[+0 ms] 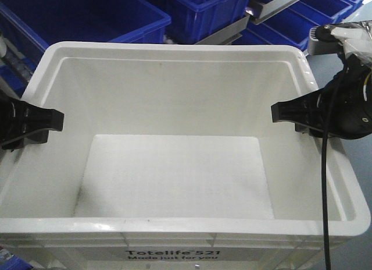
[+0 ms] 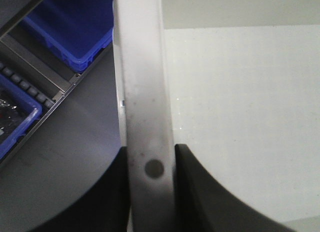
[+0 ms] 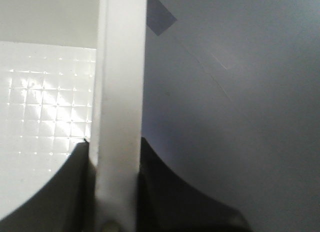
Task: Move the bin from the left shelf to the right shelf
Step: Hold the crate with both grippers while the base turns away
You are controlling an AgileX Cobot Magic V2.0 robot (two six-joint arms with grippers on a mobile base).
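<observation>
Blue bins (image 1: 197,14) behind white bin (image 1: 174,89)

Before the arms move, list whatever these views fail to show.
- Front view: what lies below the held-up bin; the bin itself hides it, its base cut by the lower edge.
- Front view: blue bins, mostly cut off by the top edge.
- Wrist views: left gripper and right gripper bodies, out of frame; only their tips astride the rim show.

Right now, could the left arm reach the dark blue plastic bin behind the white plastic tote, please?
Probably not: the left gripper is shut on the white tote, at its rim, and not free.
</observation>
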